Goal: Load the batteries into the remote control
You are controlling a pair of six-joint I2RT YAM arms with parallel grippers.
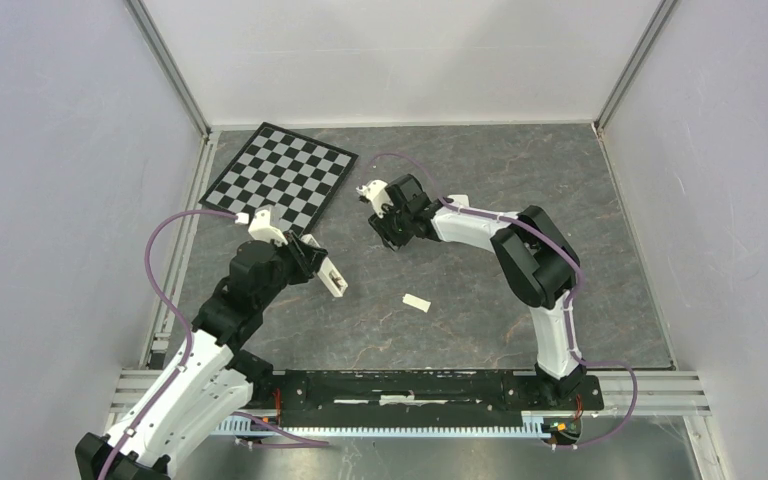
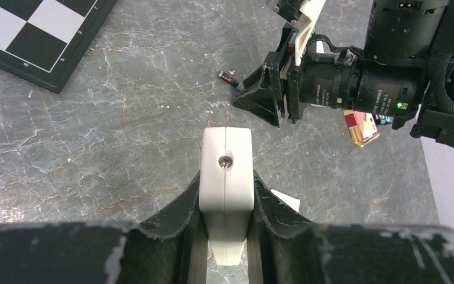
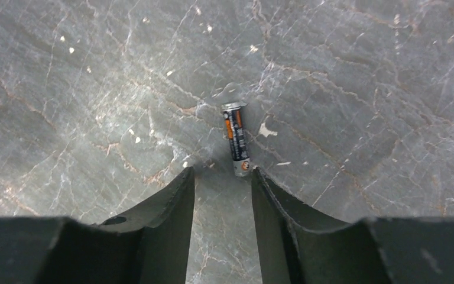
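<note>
Looks like this is the grab-a-battery step. The right gripper (image 3: 221, 173) is down low over the table (image 3: 94, 89), jaws partway apart with nothing between them. One battery (image 3: 236, 139) lies flat on the surface, around the middle of the table. It's just past the fingertips and closer to the right-hand finger, so it's not quite lined up with the gap.

The left gripper (image 2: 227, 195) is clamped on the remote control (image 2: 227, 142), holding it edge-on a bit nearer and left of the battery. Can't tell from these views which way the battery bay faces.

There's a small white flat piece (image 1: 417, 302) on the table around the middle. My guess is it's the battery cover, so the bay is probably open.

Next move imo: ease the right gripper forward and a touch right so the battery sits between the fingers, then close. It's tiny and round, so it could easily roll or squirt out.
</note>
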